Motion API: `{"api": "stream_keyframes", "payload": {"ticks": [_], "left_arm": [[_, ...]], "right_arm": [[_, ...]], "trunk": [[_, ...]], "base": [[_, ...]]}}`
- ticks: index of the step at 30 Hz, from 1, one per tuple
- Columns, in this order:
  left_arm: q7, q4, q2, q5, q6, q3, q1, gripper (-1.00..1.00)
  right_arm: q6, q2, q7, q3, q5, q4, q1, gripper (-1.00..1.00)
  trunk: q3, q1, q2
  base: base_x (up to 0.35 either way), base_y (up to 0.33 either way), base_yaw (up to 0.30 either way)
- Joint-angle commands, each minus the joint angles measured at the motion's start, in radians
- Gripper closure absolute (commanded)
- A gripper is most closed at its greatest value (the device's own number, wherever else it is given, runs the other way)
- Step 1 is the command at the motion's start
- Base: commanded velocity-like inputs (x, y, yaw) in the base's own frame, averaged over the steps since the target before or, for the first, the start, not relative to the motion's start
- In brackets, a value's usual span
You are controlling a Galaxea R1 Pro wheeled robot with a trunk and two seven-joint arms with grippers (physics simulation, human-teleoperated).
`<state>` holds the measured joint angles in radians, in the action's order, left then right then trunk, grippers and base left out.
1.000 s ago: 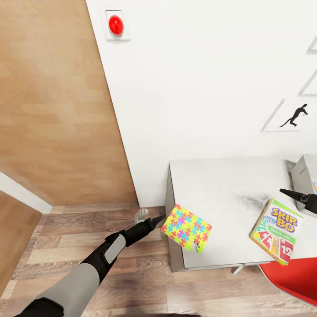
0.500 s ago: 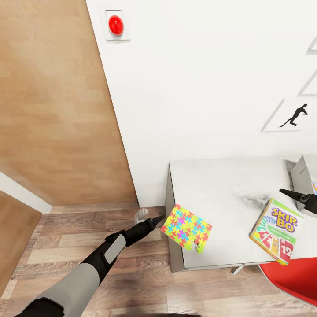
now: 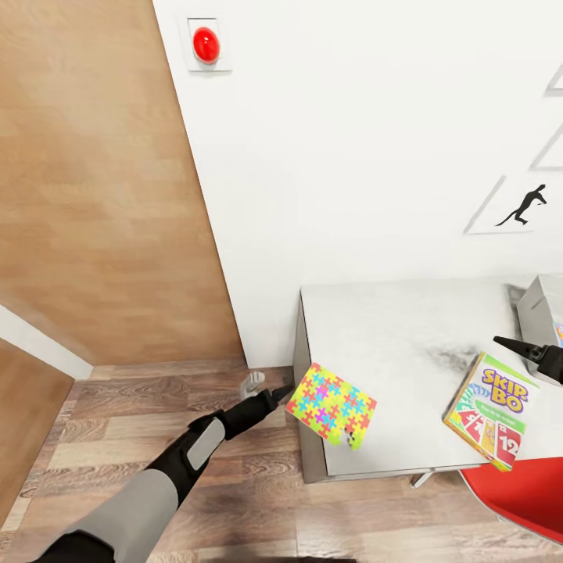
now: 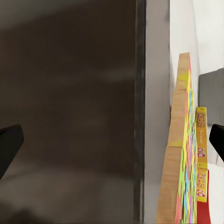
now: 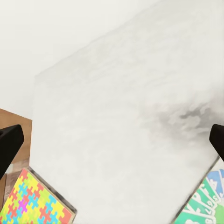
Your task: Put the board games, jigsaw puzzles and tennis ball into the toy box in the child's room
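Counted on the table [image 3: 391,328]: one jigsaw puzzle box [image 3: 331,404] overhanging the front-left corner, one Skip-Bo box [image 3: 491,410] near the right front edge. One grey toy box [image 3: 539,313] at the far right, cut off by the frame. Two arms in the head view. Left end effector [image 3: 275,393] just beside the puzzle box edge, off the table, over wood floor [image 3: 156,407]; fingers wide apart in its wrist view. Right end effector [image 3: 512,344] above the Skip-Bo box, fingers likewise spread, holding nothing. One red chair [image 3: 524,493] at the table front.
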<state>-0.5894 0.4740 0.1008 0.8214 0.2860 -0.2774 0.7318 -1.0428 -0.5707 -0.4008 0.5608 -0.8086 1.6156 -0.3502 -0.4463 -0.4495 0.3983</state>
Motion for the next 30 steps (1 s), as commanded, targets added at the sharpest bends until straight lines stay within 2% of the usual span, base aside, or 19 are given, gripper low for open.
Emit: {"api": "stream_keyframes", "payload": {"ticks": [1,16,30], "left_arm": [[-0.001,0.0,0.0,0.011,0.008,-0.002,0.001,-1.0],[0.003,-0.009,0.021,0.009,0.007,-0.003,-0.01,-1.0],[0.003,-0.012,0.029,0.007,0.006,-0.003,-0.015,-1.0]], "right_arm": [[-0.004,0.0,-0.01,0.001,0.009,0.0,-0.001,-1.0],[-0.004,0.003,-0.01,-0.002,0.009,0.0,-0.001,-1.0],[-0.004,0.003,-0.01,-0.002,0.009,0.0,-0.001,-1.0]], "trunk": [[-0.001,-0.001,0.002],[-0.001,-0.001,0.002],[-0.001,-0.001,0.002]], "base": [[0.0,0.0,0.0],[0.0,0.0,0.0],[0.0,0.0,0.0]]}}
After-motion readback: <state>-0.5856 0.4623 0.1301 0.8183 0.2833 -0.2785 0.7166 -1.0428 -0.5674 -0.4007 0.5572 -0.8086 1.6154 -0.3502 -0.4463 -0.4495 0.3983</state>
